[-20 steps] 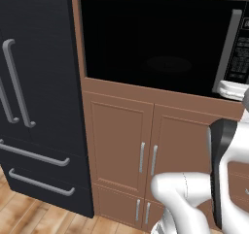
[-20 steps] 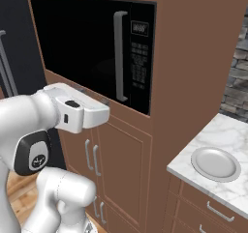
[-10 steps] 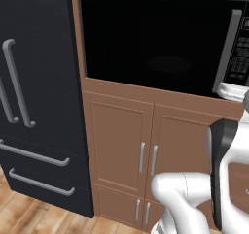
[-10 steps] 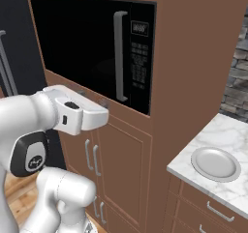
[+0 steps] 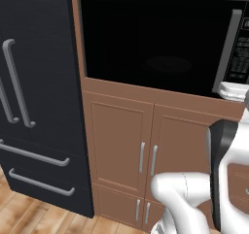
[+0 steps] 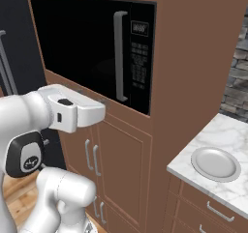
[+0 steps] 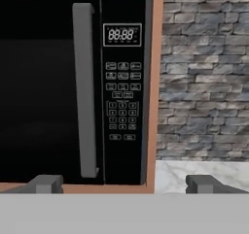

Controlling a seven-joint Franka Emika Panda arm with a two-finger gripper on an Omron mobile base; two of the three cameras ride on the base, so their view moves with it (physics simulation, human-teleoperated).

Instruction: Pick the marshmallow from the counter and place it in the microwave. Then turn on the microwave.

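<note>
Directly ahead of the wide-open, empty claw (image 7: 124,184) stands the microwave (image 7: 73,87), door shut, its grey handle (image 7: 85,90) beside the keypad (image 7: 122,102). Right of it, the counter (image 6: 227,135) carries a bare white plate (image 6: 215,163).
</note>
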